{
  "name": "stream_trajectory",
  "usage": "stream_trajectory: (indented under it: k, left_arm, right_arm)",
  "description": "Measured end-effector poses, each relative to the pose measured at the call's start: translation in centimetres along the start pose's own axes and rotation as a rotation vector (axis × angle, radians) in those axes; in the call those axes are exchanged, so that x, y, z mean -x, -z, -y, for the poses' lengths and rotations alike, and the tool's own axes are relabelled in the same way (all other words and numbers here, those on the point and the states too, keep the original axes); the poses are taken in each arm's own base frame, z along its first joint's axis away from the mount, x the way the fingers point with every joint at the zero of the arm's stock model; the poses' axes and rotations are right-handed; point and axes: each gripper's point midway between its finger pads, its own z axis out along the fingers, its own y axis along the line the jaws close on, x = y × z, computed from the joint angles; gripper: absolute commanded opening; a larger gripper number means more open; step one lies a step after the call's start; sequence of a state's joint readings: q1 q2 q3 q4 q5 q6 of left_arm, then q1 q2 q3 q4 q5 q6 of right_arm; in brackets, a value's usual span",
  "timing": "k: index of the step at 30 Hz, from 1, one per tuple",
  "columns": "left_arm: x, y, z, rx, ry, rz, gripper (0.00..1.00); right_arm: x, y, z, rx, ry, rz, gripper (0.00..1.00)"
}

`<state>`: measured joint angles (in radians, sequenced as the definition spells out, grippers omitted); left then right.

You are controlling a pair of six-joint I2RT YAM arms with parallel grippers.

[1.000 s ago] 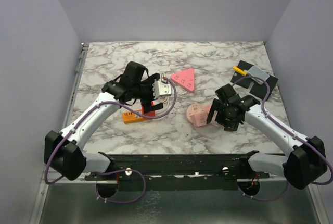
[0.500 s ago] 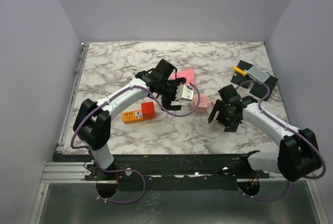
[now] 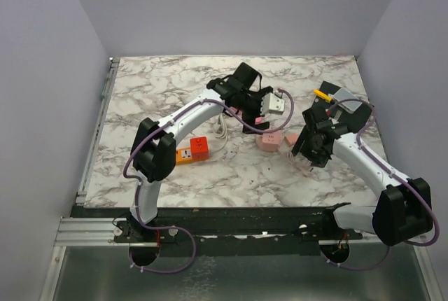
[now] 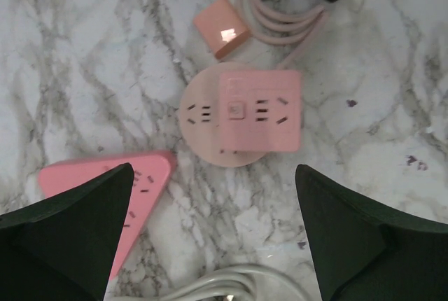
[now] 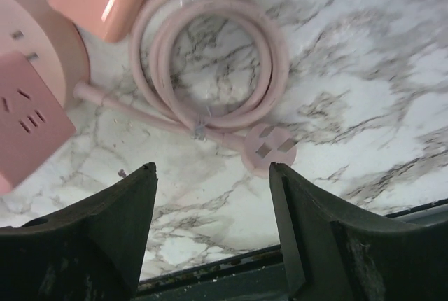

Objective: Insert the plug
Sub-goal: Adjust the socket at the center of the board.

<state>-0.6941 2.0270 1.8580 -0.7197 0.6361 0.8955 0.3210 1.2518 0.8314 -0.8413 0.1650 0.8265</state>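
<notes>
The plug (image 5: pixel 269 145) is likely light, hard and slippery, its cord (image 5: pixel 210 63) springy; pinch its round body. Right jaws open over it, left jaws wide over the socket (image 4: pixel 241 115), both empty.

Pink plug (image 5: pixel 269 148) lies face-up beside its coiled cable (image 5: pixel 276 63).

Matt plastic plug (image 5: pixel 269 148), glossy marbled table (image 5: pixel 364 70)

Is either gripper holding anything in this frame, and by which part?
Nothing is held. The left gripper hangs open above the pink socket block; the right gripper is open over the pink plug, not touching it.
</notes>
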Motion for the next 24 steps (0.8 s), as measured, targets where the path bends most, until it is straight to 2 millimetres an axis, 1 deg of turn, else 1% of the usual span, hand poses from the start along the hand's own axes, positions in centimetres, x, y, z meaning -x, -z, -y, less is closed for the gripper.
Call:
stream_trajectory:
  k: [1, 3, 6, 8, 9, 10, 12, 15, 17, 19, 22, 24]
  left_arm:
    - [0.5, -0.5, 1.3, -0.025, 0.015, 0.003, 0.99]
    - [1.0, -1.5, 3.5, -0.058, 0.052, -0.010, 0.99]
    - [1.0, -3.7, 7.1, -0.077, 0.163, -0.077, 0.99]
    - [0.7, -4.6, 8.4, -0.069, 0.248, -0.108, 0.99]
    - [0.4, -4.9, 8.7, -0.052, 0.293, -0.121, 0.99]
    - [-0.1, -5.1, 8.6, -0.026, 0.340, -0.134, 0.99]
    - [-0.3, -4.8, 7.7, 0.049, 0.410, -0.136, 0.99]
    - [-0.5, -4.2, 6.2, 0.164, 0.511, -0.141, 0.99]
    - [-0.5, -4.0, 4.9, 0.241, 0.568, -0.132, 0.99]
    - [-0.6, -3.8, 4.2, 0.298, 0.614, -0.131, 0.99]
    - [-0.7, -3.7, 3.6, 0.347, 0.668, -0.128, 0.99]
    - [-0.8, -3.7, 3.5, 0.364, 0.704, -0.126, 0.95]
  right_arm:
    - [0.7, 0.2, 0.2, -0.011, -0.003, 0.016, 0.69]
    - [2.4, 0.7, 0.2, -0.024, -0.008, 0.060, 0.66]
    - [4.8, 1.2, 0.4, -0.046, -0.015, 0.127, 0.57]
    - [5.4, 0.8, 0.8, -0.074, -0.011, 0.141, 0.50]
    - [5.5, 0.5, 1.0, -0.091, -0.009, 0.140, 0.47]
    - [5.5, 0.0, 1.2, -0.108, -0.005, 0.136, 0.45]
    - [5.1, -1.1, 1.7, -0.139, 0.005, 0.119, 0.41]
    - [3.6, -2.7, 2.8, -0.179, 0.019, 0.076, 0.31]
    - [2.4, -3.4, 3.5, -0.192, 0.025, 0.045, 0.31]
    - [1.5, -3.9, 3.8, -0.187, 0.024, 0.021, 0.31]
    - [0.4, -4.3, 3.8, -0.159, 0.015, -0.002, 0.30]
    - [0.0, -4.3, 3.5, -0.131, 0.008, -0.009, 0.30]
